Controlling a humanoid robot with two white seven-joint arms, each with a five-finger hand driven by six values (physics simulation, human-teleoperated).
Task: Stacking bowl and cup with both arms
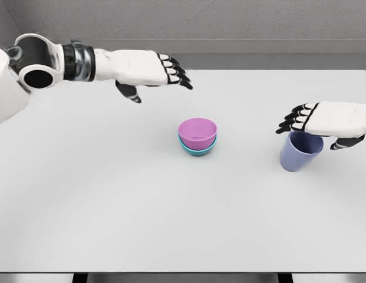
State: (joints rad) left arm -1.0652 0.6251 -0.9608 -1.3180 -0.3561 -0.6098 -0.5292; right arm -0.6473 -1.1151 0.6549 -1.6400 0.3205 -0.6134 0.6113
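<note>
A pink bowl [197,132] sits nested inside a teal bowl [198,149] near the middle of the white table [112,206]. To the right stands a blue-violet cup [299,152], upright. My right hand [306,121] hovers just over the cup's rim, palm down, fingers spread and thumb hanging at the cup's right side; it holds nothing. My left hand [162,73] is raised over the far left part of the table, a short way from the bowls, fingers stretched out and empty.
The table's far edge meets a grey wall [230,23]. The near edge runs along the bottom of the picture.
</note>
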